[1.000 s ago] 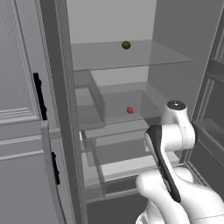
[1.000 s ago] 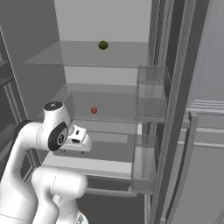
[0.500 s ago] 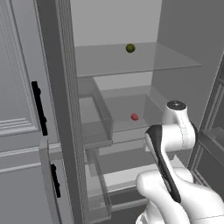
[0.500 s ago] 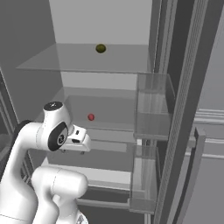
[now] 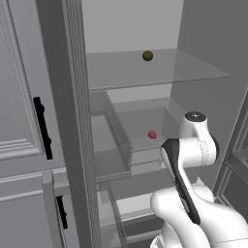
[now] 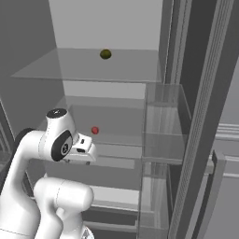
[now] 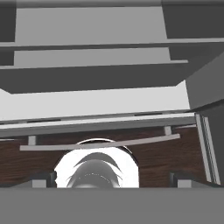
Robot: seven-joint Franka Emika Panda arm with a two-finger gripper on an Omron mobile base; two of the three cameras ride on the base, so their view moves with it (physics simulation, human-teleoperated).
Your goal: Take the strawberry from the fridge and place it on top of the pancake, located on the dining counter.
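The fridge stands open in front of me, with pale walls and clear glass shelves. The strawberry, tiny and red, lies on the middle shelf, near the front. My arm is folded low in front of the shelves. My gripper hangs below the strawberry's shelf and points down at the lower drawers and the dark wood floor. It is open, its two fingertips wide apart with nothing between them. The pancake and the dining counter are out of view.
A small olive-green fruit sits on the top glass shelf. Clear door bins line the open right door. The left door's edge rises beside a light grey cabinet with black handles.
Both base views have shifted: the base has driven closer to the fridge, so the shelves look larger. The arm's pose and the open gripper are unchanged.
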